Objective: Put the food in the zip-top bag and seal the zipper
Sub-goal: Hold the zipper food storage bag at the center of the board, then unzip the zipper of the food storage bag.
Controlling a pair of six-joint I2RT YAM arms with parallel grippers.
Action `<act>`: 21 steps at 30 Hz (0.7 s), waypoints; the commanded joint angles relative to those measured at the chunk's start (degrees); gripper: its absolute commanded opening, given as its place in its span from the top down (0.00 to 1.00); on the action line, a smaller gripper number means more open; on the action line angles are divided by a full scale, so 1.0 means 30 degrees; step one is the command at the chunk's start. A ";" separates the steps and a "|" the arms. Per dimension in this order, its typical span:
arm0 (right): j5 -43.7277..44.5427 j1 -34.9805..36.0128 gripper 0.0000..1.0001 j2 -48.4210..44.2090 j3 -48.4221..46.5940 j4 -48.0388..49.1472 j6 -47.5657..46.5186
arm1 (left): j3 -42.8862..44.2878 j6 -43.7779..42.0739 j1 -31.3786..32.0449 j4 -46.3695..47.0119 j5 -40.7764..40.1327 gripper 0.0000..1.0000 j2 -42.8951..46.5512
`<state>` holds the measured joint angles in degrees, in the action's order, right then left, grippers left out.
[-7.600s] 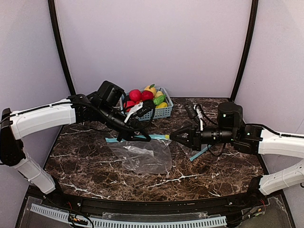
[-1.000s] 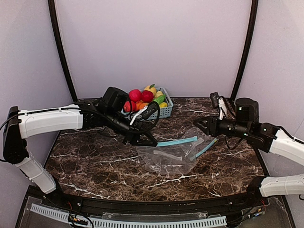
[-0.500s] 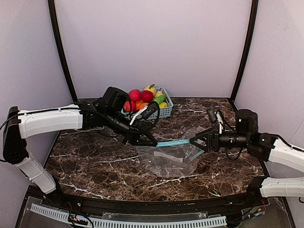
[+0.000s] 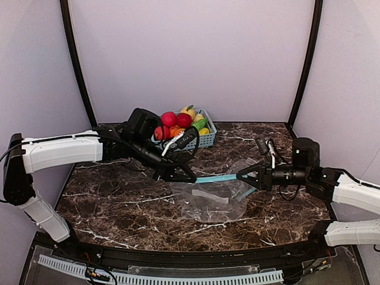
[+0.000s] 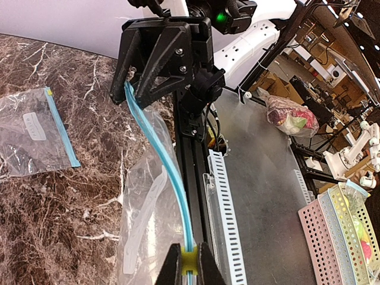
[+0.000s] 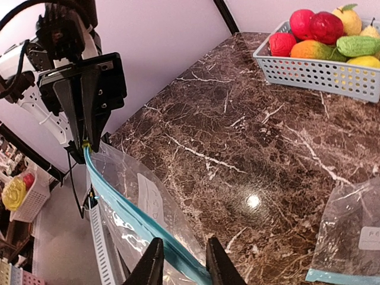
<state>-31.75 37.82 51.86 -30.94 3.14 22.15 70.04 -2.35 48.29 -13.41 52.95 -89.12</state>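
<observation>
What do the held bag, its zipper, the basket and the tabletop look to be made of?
Zip-top bag: thin clear plastic film, crinkled and see-through. Zipper: light-blue flexible plastic strip, bending between the grippers. Basket: light-blue moulded plastic mesh, by its regular grid. Table: polished dark brown marble or marble-look laminate; veined, with a glare spot.

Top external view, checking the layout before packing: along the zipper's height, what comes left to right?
left gripper → zipper → right gripper
</observation>
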 commanded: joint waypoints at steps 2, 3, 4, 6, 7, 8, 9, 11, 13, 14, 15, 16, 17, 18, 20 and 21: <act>-0.0234 -0.0091 0.87 0.0154 0.0075 0.0859 0.0030 | 0.0059 -0.0205 0.0066 -0.0128 0.0228 0.99 0.0829; -0.0141 -0.0104 0.91 0.0147 0.0065 0.0859 0.0028 | 0.0060 -0.0233 0.0070 -0.0144 0.0186 0.99 0.0840; -0.0016 -0.0099 0.95 0.0106 0.0060 0.0844 0.0028 | 0.0061 -0.0267 0.0073 -0.0170 0.0189 0.99 0.0833; 0.0401 -0.0142 1.00 -0.0037 0.0074 0.0815 0.0004 | 0.0065 -0.0293 0.0074 -0.0241 0.0144 0.99 0.0837; 0.0653 -0.0133 1.00 -0.0129 0.0086 0.0802 -0.0001 | 0.0063 -0.0335 0.0074 -0.0259 0.0122 0.99 0.0829; 0.0951 -0.0128 1.00 -0.0229 0.0062 0.0760 -0.0023 | 0.0084 -0.0361 0.0074 -0.0287 0.0116 0.99 0.0823; 0.1234 -0.0135 1.00 -0.0340 0.0019 0.0674 -0.0070 | 0.0087 -0.0360 0.0060 -0.0311 0.0096 0.99 0.0807; 0.1900 -0.0156 1.00 -0.0581 -0.0096 0.0316 -0.0220 | 0.0090 -0.0418 0.0072 -0.0347 0.0037 0.99 0.0782; 0.2510 -0.0157 1.00 -0.0871 -0.0236 -0.0069 -0.0410 | 0.0118 -0.0440 0.0058 -0.0421 -0.0021 0.99 0.0750; 0.2788 -0.0157 1.00 -0.0962 -0.0344 -0.0290 -0.0492 | 0.0119 -0.0482 0.0051 -0.0466 -0.0037 0.99 0.0756; 0.3082 -0.0157 1.00 -0.1047 -0.0424 -0.0512 -0.0572 | 0.0134 -0.0509 0.0047 -0.0474 -0.0069 0.99 0.0738; 0.3427 -0.0157 1.00 -0.1156 -0.0518 -0.0741 -0.0629 | 0.0142 -0.0543 0.0060 -0.0531 -0.0115 0.99 0.0721; 0.3862 -0.0157 1.00 -0.1229 -0.0577 -0.0938 -0.0669 | 0.0162 -0.0568 0.0056 -0.0574 -0.0122 0.99 0.0708; 0.4242 -0.0157 1.00 -0.1311 -0.0636 -0.0981 -0.0748 | 0.0170 -0.0617 0.0065 -0.0601 -0.0172 0.99 0.0706; 0.4916 -0.0185 1.00 -0.1492 -0.0727 -0.1688 -0.0828 | 0.0203 -0.0688 0.0088 -0.0690 -0.0274 0.99 0.0704; 0.5179 -0.0186 1.00 -0.1600 -0.0757 -0.1825 -0.0874 | 0.0207 -0.0700 0.0078 -0.0746 -0.0305 0.99 0.0703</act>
<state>-24.91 37.95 48.53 -31.57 1.56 20.99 70.04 -3.03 48.29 -13.34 51.18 -88.90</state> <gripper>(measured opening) 0.006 0.055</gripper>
